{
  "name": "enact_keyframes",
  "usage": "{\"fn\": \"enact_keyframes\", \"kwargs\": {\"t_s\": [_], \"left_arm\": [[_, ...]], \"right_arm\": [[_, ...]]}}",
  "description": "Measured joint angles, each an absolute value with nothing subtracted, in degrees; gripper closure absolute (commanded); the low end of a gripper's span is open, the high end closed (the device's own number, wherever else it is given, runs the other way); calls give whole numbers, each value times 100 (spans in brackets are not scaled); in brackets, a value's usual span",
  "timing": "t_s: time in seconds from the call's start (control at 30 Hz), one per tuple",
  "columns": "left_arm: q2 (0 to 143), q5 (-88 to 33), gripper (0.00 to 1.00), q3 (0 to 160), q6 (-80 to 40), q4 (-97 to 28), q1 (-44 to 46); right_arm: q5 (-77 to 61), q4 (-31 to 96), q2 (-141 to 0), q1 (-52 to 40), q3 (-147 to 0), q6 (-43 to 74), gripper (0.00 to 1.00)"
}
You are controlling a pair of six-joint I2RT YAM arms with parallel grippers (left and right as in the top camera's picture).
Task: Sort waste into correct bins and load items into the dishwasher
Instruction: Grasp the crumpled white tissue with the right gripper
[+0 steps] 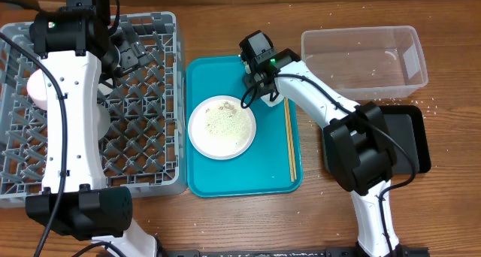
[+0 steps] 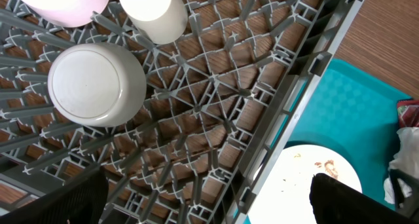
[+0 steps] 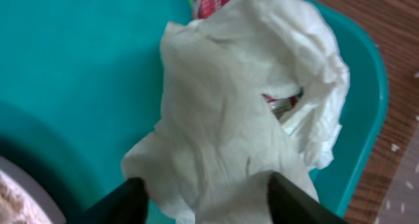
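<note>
Right gripper (image 3: 206, 191) straddles the napkin (image 3: 242, 106) at frame centre, jaws half-shut; whether it grips, I cannot tell. Looks light, soft, crushable: pinch the crumpled middle.

Crumpled matt paper napkin (image 3: 229, 119), glossy plastic tray (image 3: 78, 67), wooden table (image 1: 225, 227)

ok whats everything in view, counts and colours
dish rack: 1, grey, left
white bowl: 1, white, in rack
pale bowl: 1, pinkish, in rack
cup: 1, white, in rack
serving tray: 1, teal, centre
plate: 1, white, on serving tray
grains: many, pale, on plate
chopsticks: 1 pair, wooden, serving tray
napkin: 1, white, on serving tray
wrapper: 1, red, by napkin
tub: 1, clear, upper right
black tray: 1, black, right
left hand: 1, black, over rack
right hand: 1, black, around napkin
</note>
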State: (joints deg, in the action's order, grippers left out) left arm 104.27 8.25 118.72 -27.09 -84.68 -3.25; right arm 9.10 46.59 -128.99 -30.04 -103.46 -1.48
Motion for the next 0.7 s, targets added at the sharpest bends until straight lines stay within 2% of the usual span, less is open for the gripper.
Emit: {"fn": "enact_keyframes", "kwargs": {"t_s": [0.17, 0.23, 0.33, 0.53, 0.7], "left_arm": [[10427, 825, 0, 11872, -2709, -8466, -325], [10427, 825, 0, 11872, -2709, -8468, -325], [10427, 825, 0, 11872, -2709, -8466, -325], [10427, 825, 0, 11872, -2709, -8468, -325], [10427, 825, 0, 11872, -2709, -8468, -325]], "right_arm": [[1046, 4512, -12910, -3004, -10344, -145, 45], [1072, 4504, -12919, -3004, -10344, -143, 50], [1094, 4517, -12943, -3004, -10344, -93, 73], [1096, 4818, -12964, -3004, -10377, 128, 96], [1096, 5306, -12960, -3004, -10779, 346, 96]]}}
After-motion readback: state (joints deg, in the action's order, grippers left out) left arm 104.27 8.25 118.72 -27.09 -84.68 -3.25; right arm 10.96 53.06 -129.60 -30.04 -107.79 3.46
